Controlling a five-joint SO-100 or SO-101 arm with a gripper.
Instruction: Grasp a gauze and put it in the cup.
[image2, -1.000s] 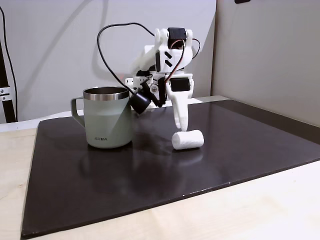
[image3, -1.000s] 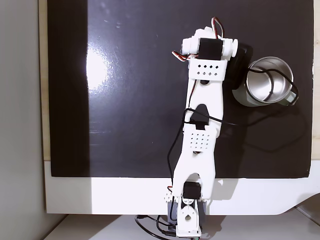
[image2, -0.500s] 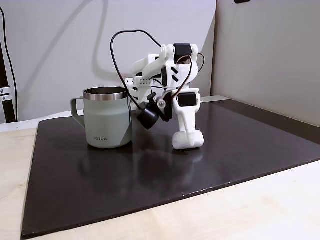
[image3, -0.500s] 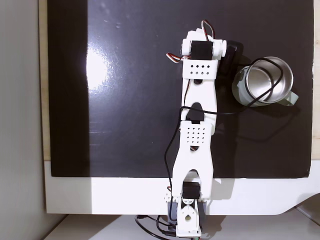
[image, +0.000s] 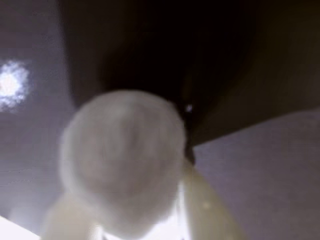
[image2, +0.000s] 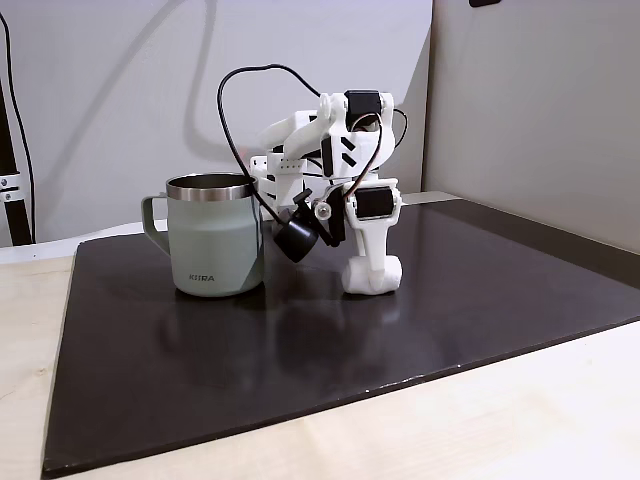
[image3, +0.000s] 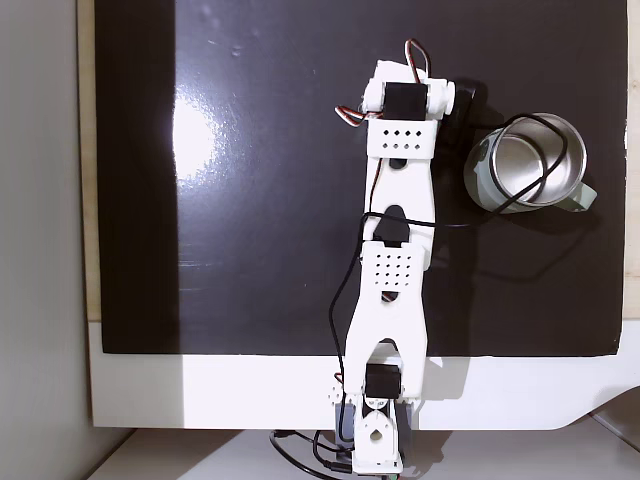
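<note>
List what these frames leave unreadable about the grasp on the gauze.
- Gauze, wrist view: blurred, so contact with the fingers is unclear.
- Gripper, side fixed view: white on white; jaw closure unreadable.
- Top-down fixed view: the arm covers the gauze.
- Cup: the cable partly crosses its opening.

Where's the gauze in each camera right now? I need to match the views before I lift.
Wrist view: the gauze looms large and blurred at lower centre, between the pale fingers.
Side fixed view: it sits low on the dark mat at the gripper, right of the cup.
Top-down fixed view: the arm covers that spot, so I cannot pick it out.
Shared landmark of both fixed views: the cup, beside the arm's tip.
</note>
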